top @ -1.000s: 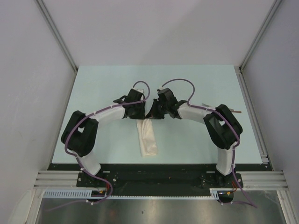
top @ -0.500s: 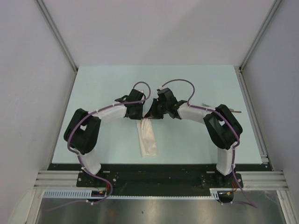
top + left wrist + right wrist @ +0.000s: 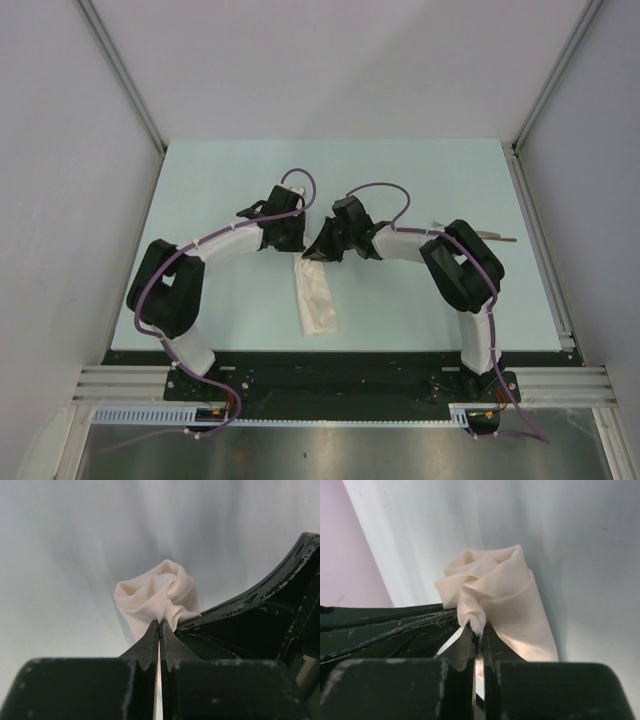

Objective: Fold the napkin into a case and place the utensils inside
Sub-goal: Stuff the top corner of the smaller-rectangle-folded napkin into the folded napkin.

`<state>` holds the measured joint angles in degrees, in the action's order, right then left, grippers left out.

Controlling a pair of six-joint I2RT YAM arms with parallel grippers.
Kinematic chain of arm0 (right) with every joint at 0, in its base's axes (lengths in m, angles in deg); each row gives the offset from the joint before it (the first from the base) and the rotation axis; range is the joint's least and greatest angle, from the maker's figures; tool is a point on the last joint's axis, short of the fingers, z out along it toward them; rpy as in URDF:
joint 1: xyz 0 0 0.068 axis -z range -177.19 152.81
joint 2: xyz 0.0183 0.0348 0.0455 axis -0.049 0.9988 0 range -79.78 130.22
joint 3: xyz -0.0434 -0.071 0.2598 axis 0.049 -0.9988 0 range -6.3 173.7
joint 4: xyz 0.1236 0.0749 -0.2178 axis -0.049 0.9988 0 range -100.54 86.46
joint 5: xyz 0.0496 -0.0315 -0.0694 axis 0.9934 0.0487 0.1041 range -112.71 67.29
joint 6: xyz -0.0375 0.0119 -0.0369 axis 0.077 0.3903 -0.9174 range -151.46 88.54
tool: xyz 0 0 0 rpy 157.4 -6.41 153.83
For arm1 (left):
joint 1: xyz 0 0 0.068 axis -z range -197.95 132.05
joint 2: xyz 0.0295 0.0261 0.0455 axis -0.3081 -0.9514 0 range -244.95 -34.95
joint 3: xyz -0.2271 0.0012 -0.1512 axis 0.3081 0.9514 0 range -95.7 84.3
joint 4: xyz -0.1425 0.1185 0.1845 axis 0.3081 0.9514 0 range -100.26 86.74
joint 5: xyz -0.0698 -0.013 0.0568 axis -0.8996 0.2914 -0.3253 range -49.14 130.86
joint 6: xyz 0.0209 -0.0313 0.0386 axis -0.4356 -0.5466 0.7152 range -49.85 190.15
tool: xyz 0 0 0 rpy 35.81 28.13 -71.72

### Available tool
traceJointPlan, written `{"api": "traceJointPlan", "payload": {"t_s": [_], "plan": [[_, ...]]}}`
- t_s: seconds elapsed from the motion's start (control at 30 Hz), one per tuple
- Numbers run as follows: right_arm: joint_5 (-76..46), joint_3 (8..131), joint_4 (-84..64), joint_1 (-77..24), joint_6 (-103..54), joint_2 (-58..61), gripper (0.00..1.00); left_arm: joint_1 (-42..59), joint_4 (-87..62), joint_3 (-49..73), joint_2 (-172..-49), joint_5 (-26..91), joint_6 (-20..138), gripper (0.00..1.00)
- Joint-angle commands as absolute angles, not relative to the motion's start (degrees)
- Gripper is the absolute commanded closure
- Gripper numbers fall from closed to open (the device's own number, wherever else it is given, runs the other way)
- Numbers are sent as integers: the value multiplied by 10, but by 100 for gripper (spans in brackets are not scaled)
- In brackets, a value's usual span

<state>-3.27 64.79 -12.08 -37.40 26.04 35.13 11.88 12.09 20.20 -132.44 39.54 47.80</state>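
Pale green surface (image 3: 420, 180), white walls around it. Both arms reach out with elbows splayed outward and forearms angled in, so the wrists nearly meet mid-surface, tips pitched down. The left gripper (image 3: 159, 625) is clamped on a bunched fold at the far end of the case (image 3: 155, 592). The right gripper (image 3: 479, 630) pinches the same end just beside it. From the grippers the case trails flat toward the bases. The spoon (image 3: 497, 237) handle shows well right of the right gripper, past that elbow.

A pale mint-green tabletop (image 3: 220, 180) sits boxed in by plain grey-white wall panels (image 3: 330, 60) and slim aluminium corner posts (image 3: 120, 75), evenly lit.
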Motion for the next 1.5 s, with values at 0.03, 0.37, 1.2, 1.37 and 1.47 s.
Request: {"api": "traceJointPlan", "payload": {"t_s": [0.03, 0.37, 1.2, 1.37, 1.47], "plan": [[-15, 638, -256, -369, 353, 380, 100, 111, 88, 215, -1293, 344, 472, 100], [-28, 669, -280, -374, 332, 435, 100, 89, 78, 232, -1286, 328, 462, 100], [19, 639, -168, -352, 161, 347, 63, 69, 72, 242, -1297, 322, 455, 100], [13, 650, -175, -353, 166, 361, 90, 69, 72, 241, -1293, 320, 457, 100], [28, 658, -191, -357, 178, 374, 100, 69, 65, 240, -1290, 314, 459, 100]]}}
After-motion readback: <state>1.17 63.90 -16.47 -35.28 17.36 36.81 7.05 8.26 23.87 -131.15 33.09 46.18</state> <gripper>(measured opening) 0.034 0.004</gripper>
